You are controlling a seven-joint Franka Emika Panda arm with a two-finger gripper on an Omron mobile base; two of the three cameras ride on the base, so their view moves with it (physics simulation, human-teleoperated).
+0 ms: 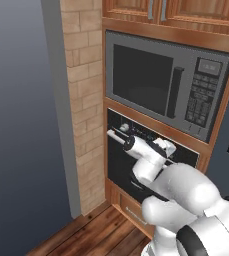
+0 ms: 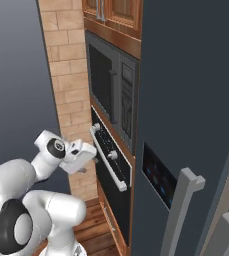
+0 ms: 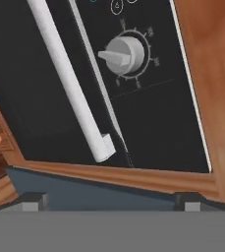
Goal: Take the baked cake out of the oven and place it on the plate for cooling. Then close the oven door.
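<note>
- The oven [image 1: 151,150] sits in a wood surround, right below the microwave [image 1: 166,85]; its door [image 3: 40,88] is shut, so what is inside cannot be seen.
- Left of the oven stands a tan brick column [image 1: 83,100], then a plain grey wall [image 1: 16,125]; below is a wood plank floor [image 1: 101,232].
- Wood cabinets [image 1: 171,12] run above the microwave; to the right is a tall dark fridge [image 2: 186,100] with pale bar handles.
- The door's silver handle [image 2: 108,162] is a long bar lying level across the top of the door, its long axis running across the oven's width.
- In the hand view the handle's end [image 3: 101,150] lies just beside the control strip with its round knob [image 3: 121,54].
- The gripper [image 3: 109,199] hangs close in front of the oven at handle height, touching nothing.
- Its fingers [image 3: 33,199] are spread wide, with nothing between them.
</note>
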